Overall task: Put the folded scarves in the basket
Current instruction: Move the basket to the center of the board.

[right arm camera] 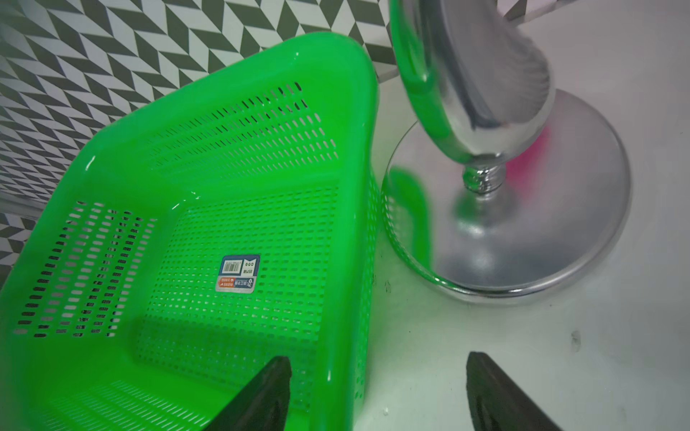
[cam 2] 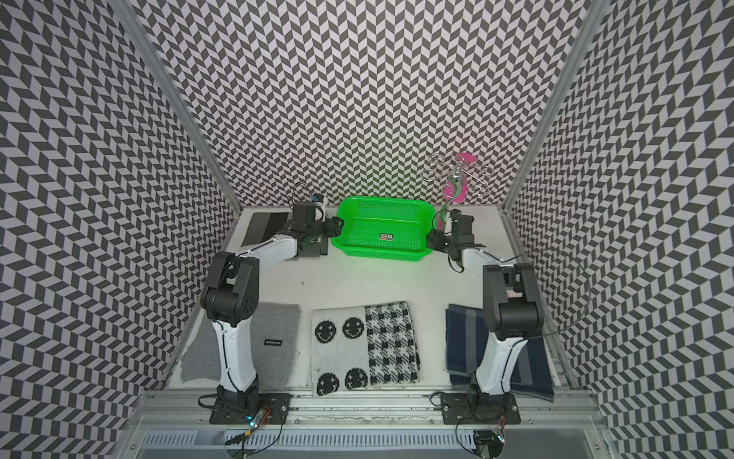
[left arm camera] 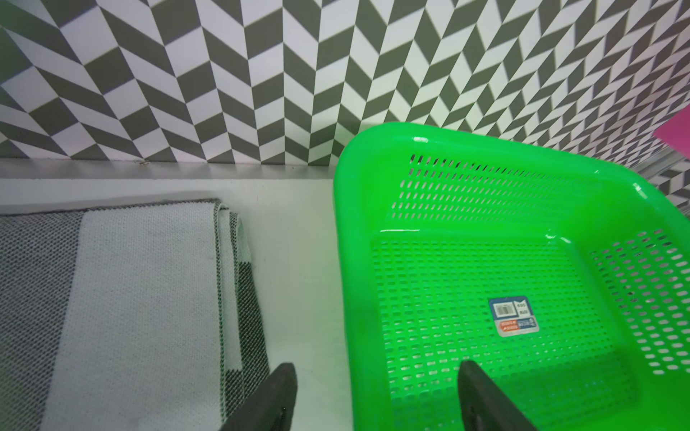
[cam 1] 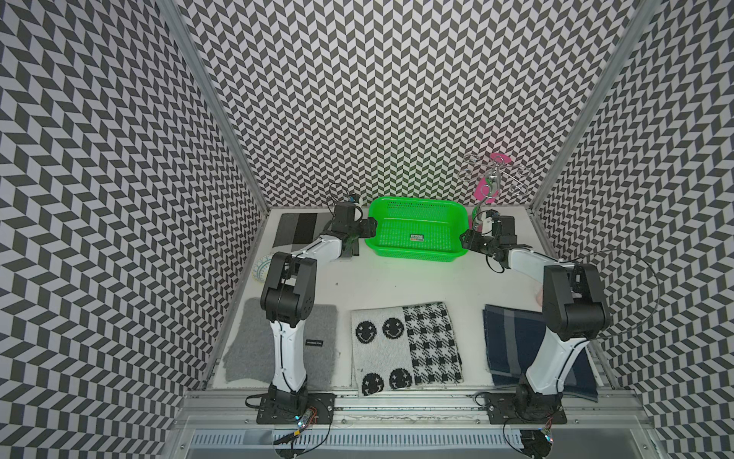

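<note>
The bright green basket [cam 1: 413, 214] [cam 2: 383, 206] stands at the back of the table, holding only a small label [cam 1: 417, 237]. My left gripper [cam 1: 367, 230] [left arm camera: 377, 367] is open astride the basket's left wall [left arm camera: 351, 261], one finger inside and one outside. My right gripper [cam 1: 466, 238] [right arm camera: 379, 361] is open astride the right wall [right arm camera: 354, 224] in the same way. Several folded scarves lie on the table. A grey-and-black striped scarf [cam 1: 296, 230] [left arm camera: 130, 298] is beside the left gripper, and a smiley-and-check scarf [cam 1: 405, 349] lies at the front middle.
A grey scarf [cam 1: 317, 337] lies front left under the left arm, and a navy scarf [cam 1: 512, 341] lies front right under the right arm. A chrome stand [cam 1: 492, 179] has its base [right arm camera: 522, 231] close to the basket's right side. A small round plate [cam 1: 260, 268] sits by the left wall.
</note>
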`<control>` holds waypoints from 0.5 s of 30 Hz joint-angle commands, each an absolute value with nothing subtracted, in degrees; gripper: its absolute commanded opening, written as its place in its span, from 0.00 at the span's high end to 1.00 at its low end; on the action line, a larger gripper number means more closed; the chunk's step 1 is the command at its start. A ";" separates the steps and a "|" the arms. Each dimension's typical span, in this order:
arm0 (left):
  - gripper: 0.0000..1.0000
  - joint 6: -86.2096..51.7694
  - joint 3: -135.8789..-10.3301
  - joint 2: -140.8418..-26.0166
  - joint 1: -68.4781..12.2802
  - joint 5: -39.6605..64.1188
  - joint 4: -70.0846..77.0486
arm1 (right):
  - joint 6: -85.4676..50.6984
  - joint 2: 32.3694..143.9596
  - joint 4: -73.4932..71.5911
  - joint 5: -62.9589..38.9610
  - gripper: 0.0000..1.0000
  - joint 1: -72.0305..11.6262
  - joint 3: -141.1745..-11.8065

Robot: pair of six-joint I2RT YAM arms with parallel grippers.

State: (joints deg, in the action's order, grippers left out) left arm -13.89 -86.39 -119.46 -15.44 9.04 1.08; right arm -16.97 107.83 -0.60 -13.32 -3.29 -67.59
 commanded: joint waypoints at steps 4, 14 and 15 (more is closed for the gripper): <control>0.44 -13.28 -88.79 -120.69 -15.91 7.65 -5.88 | -14.66 108.00 1.07 -14.04 0.41 -4.07 -68.75; 0.61 -13.83 -82.76 -115.82 -15.98 9.06 -6.28 | -14.66 105.37 2.15 -15.52 0.54 -4.82 -65.92; 0.64 -13.98 -82.45 -115.58 -15.97 9.30 -6.69 | -14.66 105.21 2.65 -15.88 0.54 -4.81 -65.84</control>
